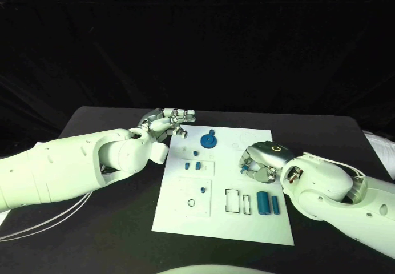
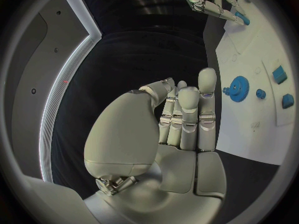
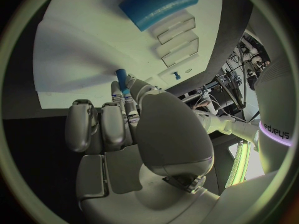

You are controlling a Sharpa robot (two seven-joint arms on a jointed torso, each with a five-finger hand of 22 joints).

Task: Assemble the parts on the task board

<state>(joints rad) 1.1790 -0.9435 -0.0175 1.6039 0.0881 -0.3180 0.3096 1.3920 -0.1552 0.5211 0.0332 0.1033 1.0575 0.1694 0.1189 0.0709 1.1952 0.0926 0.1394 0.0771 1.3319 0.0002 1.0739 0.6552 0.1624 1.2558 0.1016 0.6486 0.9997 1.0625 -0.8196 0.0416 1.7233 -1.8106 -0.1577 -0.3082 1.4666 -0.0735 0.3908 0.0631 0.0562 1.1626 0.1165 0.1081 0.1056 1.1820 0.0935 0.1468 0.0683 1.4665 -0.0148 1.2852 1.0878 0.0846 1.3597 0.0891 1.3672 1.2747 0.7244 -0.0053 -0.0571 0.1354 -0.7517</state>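
The right hand [image 1: 262, 164] pinches a small blue peg [image 3: 121, 78] at the tips of its fingers [image 3: 118, 92], over the right edge of the task board [image 1: 222, 228]; it looks light, stiff and smooth, so I judge a pinch low on its shaft steadiest, its long axis running on out from the fingertips toward the board. Beyond, the left hand [image 1: 169, 121] holds nothing, fingers [image 2: 187, 104] side by side, the blue gear [image 1: 210, 140] lying flat just beside them.
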